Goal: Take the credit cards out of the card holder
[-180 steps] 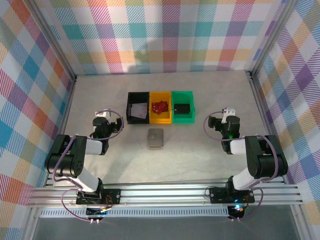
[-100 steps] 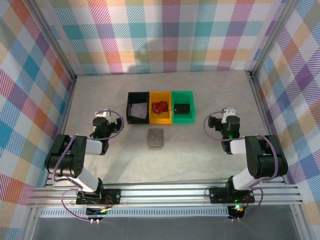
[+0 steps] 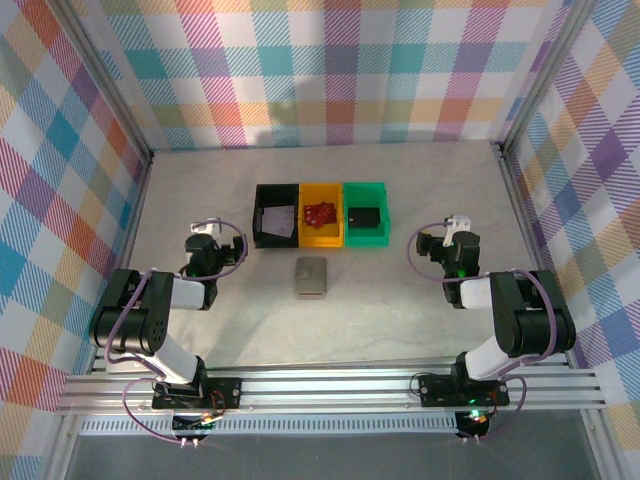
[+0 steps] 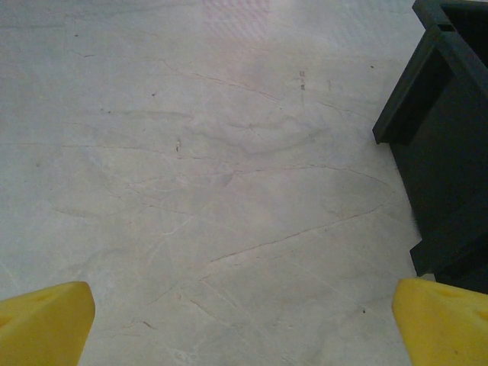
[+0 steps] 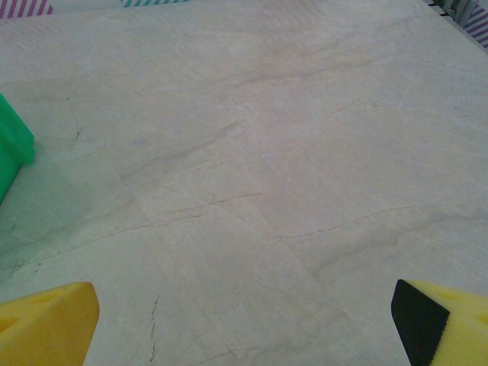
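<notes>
Gaping tools: left tool point(image 3: 205, 240) and right tool point(image 3: 455, 236) both spread, empty, low over the table point(image 3: 390, 305).
Holder point(image 3: 312, 276): flat on the table between them, apart from both.
Bins: black bin point(image 3: 259, 214), yellow bin point(image 3: 322, 187) and green bin point(image 3: 366, 187) in a row just behind the holder, with a grey piece point(image 3: 279, 221), a red piece point(image 3: 321, 214) and a dark piece point(image 3: 363, 215) inside.

Black-and-white arms point(image 3: 150, 318), looped purple cables point(image 3: 222, 222), yellow claw fingertips point(image 4: 42, 324); green light point(image 3: 471, 413) at right base

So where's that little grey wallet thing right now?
In the overhead view, the card holder lies on the table near its middle, just on the robot's side of the yellow bin, not touching it.
</notes>
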You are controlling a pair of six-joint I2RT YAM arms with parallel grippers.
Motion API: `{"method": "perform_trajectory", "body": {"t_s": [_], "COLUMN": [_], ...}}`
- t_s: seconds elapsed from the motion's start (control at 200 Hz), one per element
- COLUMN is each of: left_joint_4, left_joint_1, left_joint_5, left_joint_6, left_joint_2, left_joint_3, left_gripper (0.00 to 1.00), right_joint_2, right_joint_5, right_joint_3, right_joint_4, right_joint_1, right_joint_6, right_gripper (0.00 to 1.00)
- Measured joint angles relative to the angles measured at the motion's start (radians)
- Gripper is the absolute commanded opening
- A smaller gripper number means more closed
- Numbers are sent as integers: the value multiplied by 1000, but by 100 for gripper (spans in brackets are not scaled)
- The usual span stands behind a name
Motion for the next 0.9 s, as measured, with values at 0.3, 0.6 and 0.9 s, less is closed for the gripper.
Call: {"method": "perform_trajectory", "body": {"t_s": [0.3,0.6,0.9], "left_joint_4": [-60,-458,-981], "left_joint_1": [0,0,1], "left_joint_5": [-21,-128,-19], "left_joint_6": [-4,-193,-498], "left_joint_2": [-18,-274,-444], "left_joint_3": [15,227,513], "left_gripper": [100,100,100], "right_joint_2": [-19,-403,-608], "right_joint_5": [-15,-17,-83], "right_joint_3": [15,148,278], "right_joint_4": [-53,-375,-721], "right_joint_1": [1,92,92], "right_joint_6": [-5,61,573], "right_gripper": [99,99,99]}}
